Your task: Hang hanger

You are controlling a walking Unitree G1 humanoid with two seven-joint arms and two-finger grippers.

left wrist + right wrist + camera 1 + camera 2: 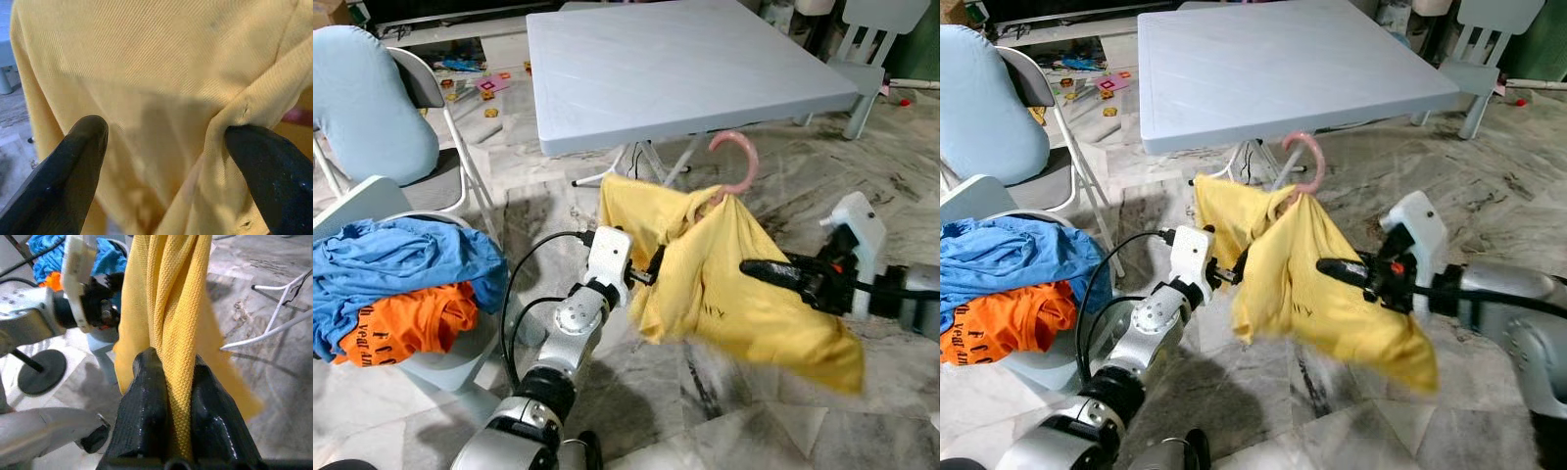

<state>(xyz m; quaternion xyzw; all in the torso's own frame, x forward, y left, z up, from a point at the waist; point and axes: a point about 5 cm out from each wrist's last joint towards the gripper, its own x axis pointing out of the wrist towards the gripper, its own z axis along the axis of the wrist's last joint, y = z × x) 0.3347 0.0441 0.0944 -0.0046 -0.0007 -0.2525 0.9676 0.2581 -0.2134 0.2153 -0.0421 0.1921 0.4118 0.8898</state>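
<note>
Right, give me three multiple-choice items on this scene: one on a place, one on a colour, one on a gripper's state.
1. Where is the blue and orange laundry heaped?
A. on the table
B. on a seat at the robot's left
C. on the floor under the table

2. What colour is the hanger hook poking out of the yellow shirt?
A. pink
B. green
C. black

3. What is the right gripper doing?
A. hanging open, apart from the shirt
B. holding the hook
C. shut on a fold of the shirt

Answers: 1 B, the pile sits on a pale seat left of the left gripper; 2 A, the curved hook is pink; 3 C, the right wrist view shows cloth pinched between both fingers.
</note>
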